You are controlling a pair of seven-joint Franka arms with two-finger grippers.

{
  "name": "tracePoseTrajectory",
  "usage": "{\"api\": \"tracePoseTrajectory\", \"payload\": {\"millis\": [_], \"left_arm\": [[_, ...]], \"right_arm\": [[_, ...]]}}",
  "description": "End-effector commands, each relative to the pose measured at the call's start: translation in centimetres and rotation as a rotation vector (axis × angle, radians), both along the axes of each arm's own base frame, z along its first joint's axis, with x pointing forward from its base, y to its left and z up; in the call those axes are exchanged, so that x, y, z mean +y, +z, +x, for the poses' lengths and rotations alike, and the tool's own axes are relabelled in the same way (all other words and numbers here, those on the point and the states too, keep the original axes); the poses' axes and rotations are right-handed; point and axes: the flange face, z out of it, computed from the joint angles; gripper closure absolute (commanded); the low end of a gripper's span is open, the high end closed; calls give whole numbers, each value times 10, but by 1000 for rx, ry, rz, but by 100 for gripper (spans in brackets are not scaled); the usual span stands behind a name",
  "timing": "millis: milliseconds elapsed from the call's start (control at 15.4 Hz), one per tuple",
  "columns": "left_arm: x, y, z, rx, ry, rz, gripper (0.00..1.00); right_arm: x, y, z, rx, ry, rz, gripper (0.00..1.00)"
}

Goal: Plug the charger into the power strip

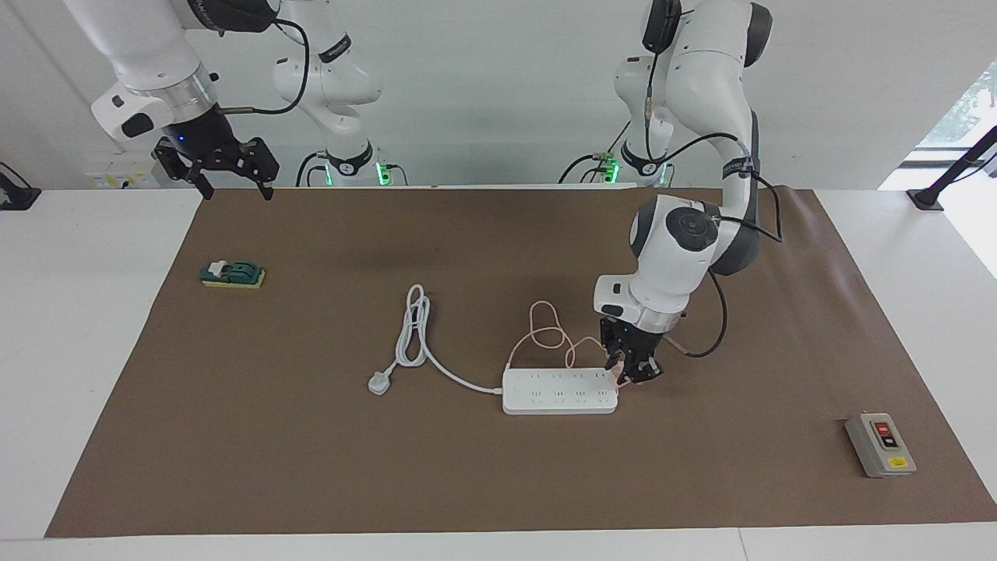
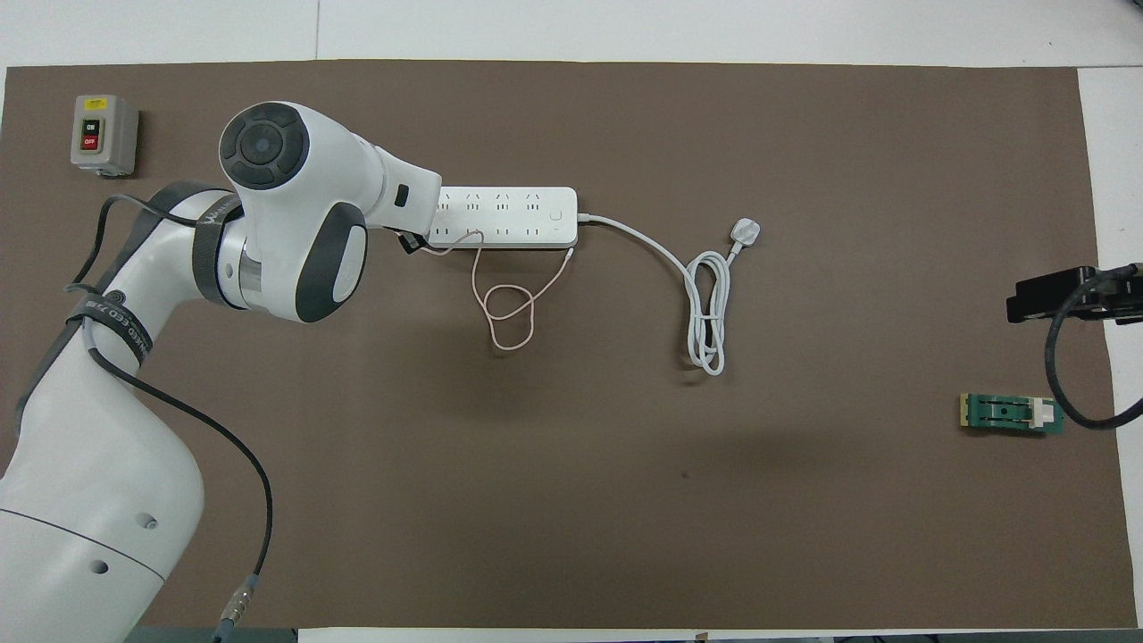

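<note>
The white power strip (image 1: pixel 559 391) (image 2: pixel 509 217) lies flat mid-table on the brown mat. At its end toward the left arm, my left gripper (image 1: pixel 628 377) points down, shut on the small pale pink charger (image 1: pixel 621 376), which sits just above the strip's corner. The charger's thin pink cable (image 1: pixel 549 331) (image 2: pixel 504 308) loops on the mat beside the strip, on the side nearer the robots. In the overhead view the left arm's wrist covers the charger and that end of the strip. My right gripper (image 1: pixel 226 178) waits open, raised over the middle of the mat's edge at the right arm's end.
The strip's thick white cord coils on the mat and ends in a grey-white three-pin plug (image 1: pixel 379 382) (image 2: pixel 746 232). A grey box with red and black buttons (image 1: pixel 880 444) (image 2: pixel 104 134) sits far from the robots. A green block (image 1: pixel 232 274) (image 2: pixel 1011 413) lies below the right gripper.
</note>
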Motion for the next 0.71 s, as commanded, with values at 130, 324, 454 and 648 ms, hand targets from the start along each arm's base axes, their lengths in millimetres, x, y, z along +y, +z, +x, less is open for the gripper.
{"api": "tracePoseTrajectory", "payload": {"millis": [130, 324, 454, 648], "left_arm": [[-15, 13, 7, 13, -8, -28, 100], [-25, 0, -1, -4, -16, -43, 100], [-26, -2, -2, -2, -20, -42, 100], [-21, -6, -2, 8, -27, -29, 100]], "right_arm": [[-1, 2, -2, 9, -15, -10, 0], [-1, 1, -2, 11, -15, -10, 0], [-1, 1, -2, 11, -15, -10, 0], [0, 2, -2, 9, -13, -10, 0]]}}
